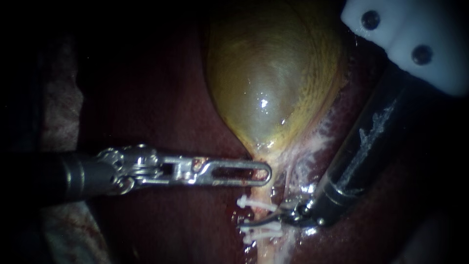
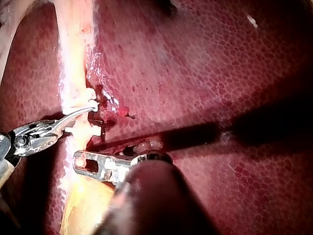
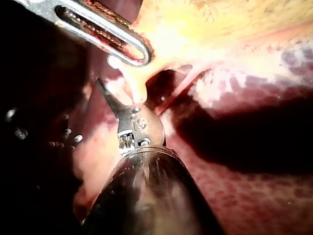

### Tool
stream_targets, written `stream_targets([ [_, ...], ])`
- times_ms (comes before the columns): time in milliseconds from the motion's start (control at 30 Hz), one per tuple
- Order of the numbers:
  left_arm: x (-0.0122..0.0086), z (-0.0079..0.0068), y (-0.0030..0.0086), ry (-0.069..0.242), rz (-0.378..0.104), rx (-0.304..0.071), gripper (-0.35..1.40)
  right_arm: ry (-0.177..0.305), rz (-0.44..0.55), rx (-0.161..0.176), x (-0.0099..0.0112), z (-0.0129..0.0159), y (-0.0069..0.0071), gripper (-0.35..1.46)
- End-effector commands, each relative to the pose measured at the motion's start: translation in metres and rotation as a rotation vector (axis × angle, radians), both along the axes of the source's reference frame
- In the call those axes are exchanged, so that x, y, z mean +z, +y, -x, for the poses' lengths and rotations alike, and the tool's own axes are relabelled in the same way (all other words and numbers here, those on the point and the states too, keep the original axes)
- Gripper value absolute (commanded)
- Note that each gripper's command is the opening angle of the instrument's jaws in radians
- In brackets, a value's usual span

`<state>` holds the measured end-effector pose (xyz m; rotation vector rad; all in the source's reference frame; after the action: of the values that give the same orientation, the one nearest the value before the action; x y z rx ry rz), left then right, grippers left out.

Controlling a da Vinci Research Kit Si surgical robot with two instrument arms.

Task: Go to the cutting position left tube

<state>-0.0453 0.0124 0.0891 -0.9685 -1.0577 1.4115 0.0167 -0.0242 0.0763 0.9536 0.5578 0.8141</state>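
Endoscope view: the left instrument (image 1: 264, 173) comes in level from the left. Its slotted jaws are pressed together on the clipped tube (image 1: 267, 249), just under the point where the yellow-green gallbladder (image 1: 264, 83) narrows. Dark red liver (image 1: 161, 98) lies around them. One white clip (image 1: 249, 201) crosses the tube below the jaws, and a pair of clips (image 1: 261, 233) sits lower still. The right instrument (image 1: 259, 224) slants down from the upper right. One thin curved blade reaches across the tube between the single clip and the pair. Whether its jaws are apart or together cannot be told.

Left wrist view: the left instrument (image 2: 78, 160) has its jaws spanning the pale tube (image 2: 73, 58). Ahead of them, the right instrument (image 2: 93, 107) lays its curved blade over the tube, with a clip (image 2: 85, 128) on the near side and another (image 2: 88, 94) on the far side. Mottled liver (image 2: 220, 73) lies beside them.

Right wrist view: the pointed tip of the right instrument (image 3: 99, 81) lies just beside the pale tube (image 3: 132, 85). The left instrument (image 3: 144, 51) holds the tube farther ahead.
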Motion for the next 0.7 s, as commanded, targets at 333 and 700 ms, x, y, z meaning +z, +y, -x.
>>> stream_targets([
  [333, 0.0000, 0.0000, 0.0000, 0.000, 0.000, 0.000, -0.35, 0.002, 0.001, 0.004, 0.0001, -0.0002, 0.0000, 0.92],
  [700, 0.0000, 0.0000, 0.0000, 0.000, 0.000, 0.000, -0.35, 0.002, 0.001, 0.004, 0.0002, -0.0003, 0.0001, 0.92],
])
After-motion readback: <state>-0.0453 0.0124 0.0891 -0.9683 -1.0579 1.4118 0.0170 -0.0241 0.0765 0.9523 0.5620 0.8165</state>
